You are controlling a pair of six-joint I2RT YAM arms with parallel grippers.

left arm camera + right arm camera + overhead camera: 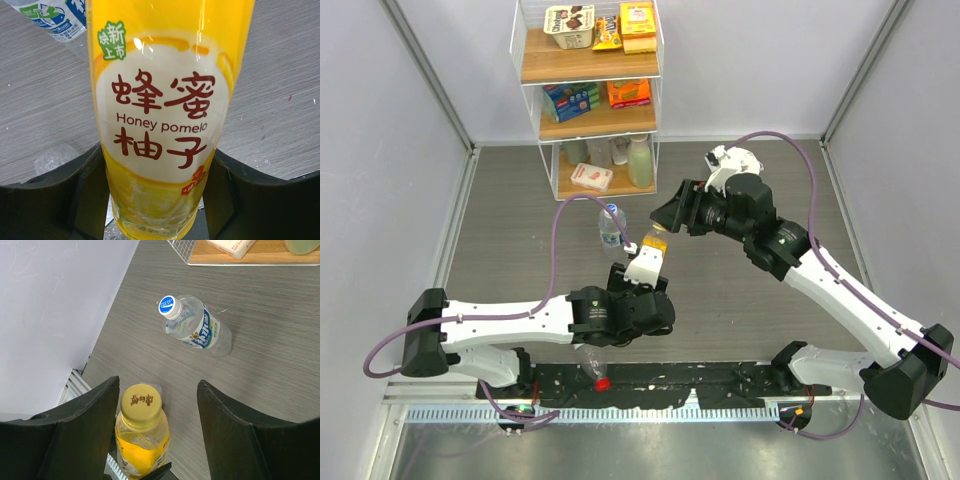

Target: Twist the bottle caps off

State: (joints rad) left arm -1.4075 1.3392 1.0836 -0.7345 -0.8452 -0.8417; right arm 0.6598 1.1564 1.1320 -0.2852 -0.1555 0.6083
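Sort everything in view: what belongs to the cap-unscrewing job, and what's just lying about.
Job: yellow bottle, its yellow cap, blue-label bottle, its white cap, red cap.
Lying about: shelf rack, snack boxes, pale green bottle.

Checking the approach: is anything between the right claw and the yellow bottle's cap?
Nothing visible. The round yellow plastic cap sits bare between the open fingers of the right claw, on the yellow plastic bottle the left claw grips.

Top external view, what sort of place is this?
Likely a lab test cell: plain white partition walls, two arms bolted to a table, a wire shelf rack of packaged groceries.
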